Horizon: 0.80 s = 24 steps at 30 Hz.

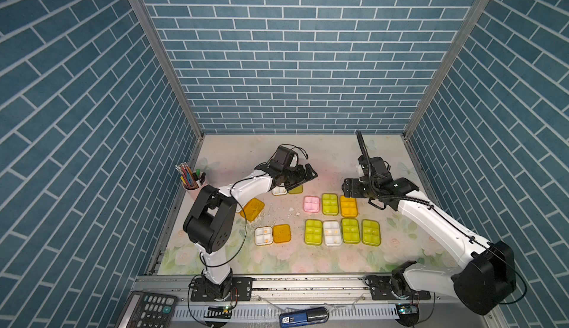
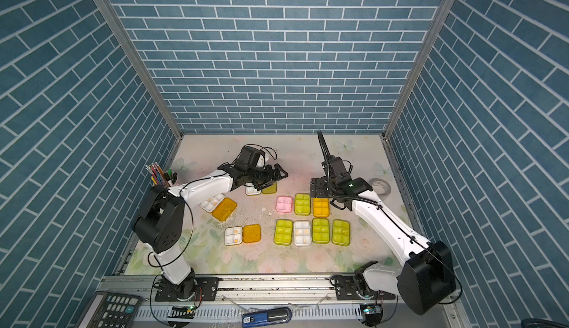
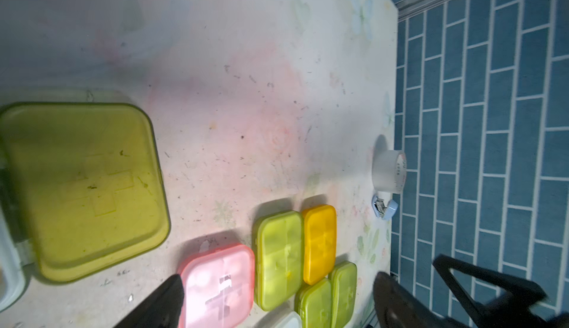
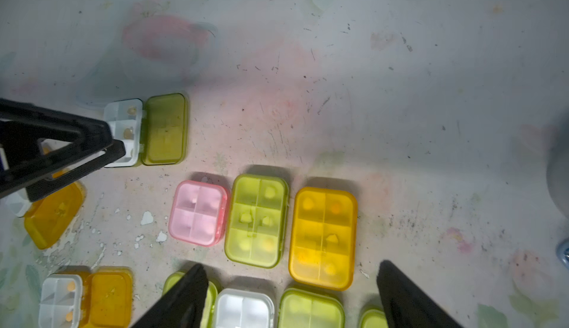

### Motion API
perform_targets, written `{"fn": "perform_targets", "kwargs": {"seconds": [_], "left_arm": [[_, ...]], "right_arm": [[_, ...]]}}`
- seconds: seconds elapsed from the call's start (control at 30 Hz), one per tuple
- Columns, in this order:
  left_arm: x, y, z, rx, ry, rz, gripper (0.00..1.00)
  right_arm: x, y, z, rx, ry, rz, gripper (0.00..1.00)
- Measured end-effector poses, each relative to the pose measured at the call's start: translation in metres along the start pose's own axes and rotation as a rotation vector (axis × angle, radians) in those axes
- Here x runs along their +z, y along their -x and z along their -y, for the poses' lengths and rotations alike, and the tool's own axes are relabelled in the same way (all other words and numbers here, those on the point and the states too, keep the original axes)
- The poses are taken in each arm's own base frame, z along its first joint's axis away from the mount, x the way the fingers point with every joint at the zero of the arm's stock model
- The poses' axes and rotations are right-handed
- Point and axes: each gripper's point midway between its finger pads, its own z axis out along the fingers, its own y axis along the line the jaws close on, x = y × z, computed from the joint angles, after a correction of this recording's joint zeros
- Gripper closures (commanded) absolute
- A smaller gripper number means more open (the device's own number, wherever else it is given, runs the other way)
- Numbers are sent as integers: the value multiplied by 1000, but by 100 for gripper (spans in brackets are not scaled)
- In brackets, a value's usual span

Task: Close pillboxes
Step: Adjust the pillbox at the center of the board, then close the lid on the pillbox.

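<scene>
Several closed pillboxes lie in two rows at centre right, among them a pink one [image 1: 311, 204], a yellow-green one [image 1: 330, 204] and an orange one [image 1: 348, 206]. Three pillboxes lie open. One has a yellow-green lid [image 1: 296, 189] and sits under my left gripper [image 1: 303, 175]. Another has an orange lid [image 1: 281, 233]. The last is tilted with an orange lid [image 1: 252, 209], partly under the left arm. My left gripper [image 3: 277, 298] is open and empty above the table. My right gripper [image 4: 289, 292] hovers open over the closed rows, holding nothing.
A cup of pencils [image 1: 191, 177] stands at the back left. A tape roll [image 2: 380, 185] and a small blue stapler [image 3: 384, 208] lie by the right wall. White crumbs [image 1: 292, 211] dot the mat. A calculator [image 1: 147, 309] lies past the front rail.
</scene>
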Motion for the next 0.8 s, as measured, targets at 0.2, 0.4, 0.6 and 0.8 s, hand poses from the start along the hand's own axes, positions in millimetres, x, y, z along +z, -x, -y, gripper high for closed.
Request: {"fn": "perform_targets", "kwargs": {"seconds": [0.2, 0.4, 0.6, 0.8], "left_arm": [[-58, 48, -8, 10, -11, 132, 2], [-79, 81, -92, -181, 64, 203, 2], [-55, 68, -132, -283, 107, 121, 2], [-41, 59, -155, -363, 129, 70, 2]], "right_arm": [[26, 17, -30, 22, 121, -24, 15], [69, 28, -65, 77, 252, -123, 24], [113, 31, -94, 119, 338, -213, 25], [153, 30, -119, 153, 410, -287, 29]]}}
